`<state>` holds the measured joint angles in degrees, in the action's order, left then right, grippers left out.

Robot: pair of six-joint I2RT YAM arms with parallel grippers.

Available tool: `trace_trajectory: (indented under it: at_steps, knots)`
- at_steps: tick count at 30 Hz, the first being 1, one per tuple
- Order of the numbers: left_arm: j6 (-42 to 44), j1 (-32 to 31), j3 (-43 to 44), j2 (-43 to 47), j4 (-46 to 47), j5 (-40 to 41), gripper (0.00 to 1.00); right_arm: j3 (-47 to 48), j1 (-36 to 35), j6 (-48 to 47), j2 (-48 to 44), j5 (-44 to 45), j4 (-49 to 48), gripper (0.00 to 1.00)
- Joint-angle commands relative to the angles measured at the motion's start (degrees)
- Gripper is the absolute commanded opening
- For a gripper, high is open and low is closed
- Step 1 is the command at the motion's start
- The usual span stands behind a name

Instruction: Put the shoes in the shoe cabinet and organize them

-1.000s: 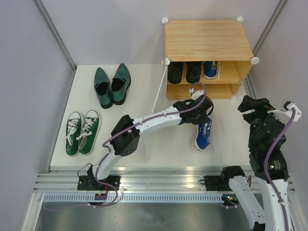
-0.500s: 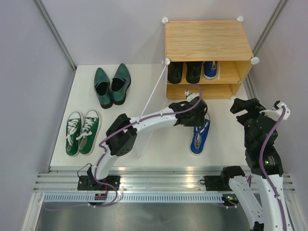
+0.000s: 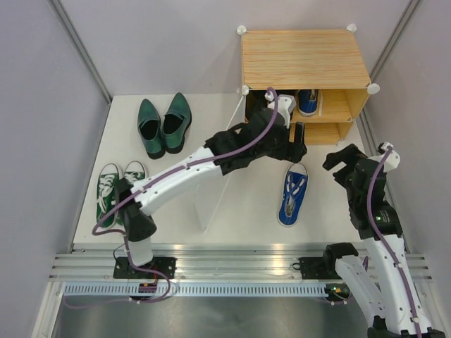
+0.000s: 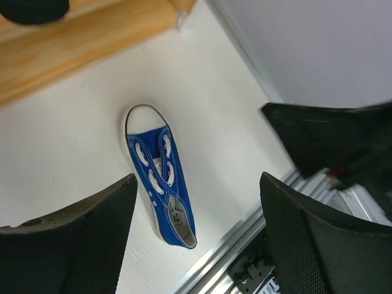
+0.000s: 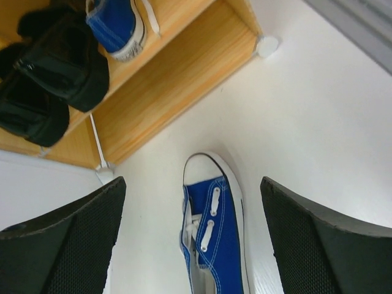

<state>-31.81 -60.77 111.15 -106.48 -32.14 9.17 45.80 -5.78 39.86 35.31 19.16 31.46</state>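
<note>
Left tool (image 4: 197, 184) has been raised off the blue white-laced canvas sneaker (image 3: 294, 195) lying on the worktop (image 3: 204, 113); it and right tool (image 5: 191, 182) are spread wide, empty. Shelving judged pending: regrasp required.

Seen from above, the shoe cabinet (image 3: 304, 56) stands at 1 o'clock on the desk (image 3: 123, 134), against its far edge. On the upper shelf sit the dress shoes (image 5: 58, 67), with a single sneaker (image 3: 307, 102) just beside them at 3 o'clock. A loose sneaker (image 3: 292, 196) lies on the desk at 4 o'clock, in front of the cabinet. The door panel (image 3: 215, 201) stands open from the cabinet's left front corner toward 7 o'clock. The pointed shoes (image 3: 163, 125) lie side by side at 10 o'clock, and the sneaker pair (image 3: 106, 193) lies at 8 o'clock.
</note>
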Motion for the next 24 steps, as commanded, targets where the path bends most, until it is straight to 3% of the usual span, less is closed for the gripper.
trace_trajectory:
  at_steps: [1,7,12,17,20,24]
  knots:
    - [9.92,-0.13,2.50,11.17,-0.82,1.81,0.84,-1.58,0.07,-1.44,2.56,-8.06,0.36,0.96]
    - [15.90,-0.22,-5.48,24.63,-2.05,7.52,0.89,-7.55,-0.54,-1.45,7.05,-20.46,-4.99,0.98]
    - [18.45,-0.14,-17.95,36.57,-5.03,16.03,0.90,-10.11,-4.67,-1.62,9.33,-19.60,-6.06,0.98]
    - [19.42,-0.13,-29.13,46.34,-3.63,27.02,0.90,-9.42,-15.45,-1.27,17.59,-11.02,-6.77,0.98]
    - [20.38,-0.13,-35.20,51.88,-0.13,28.53,0.90,-8.63,-21.27,0.13,22.25,-4.85,-6.33,0.98]
    - [21.70,-0.13,-41.61,56.11,3.13,31.78,0.90,-7.40,-22.61,0.84,27.00,1.49,-4.57,0.94]
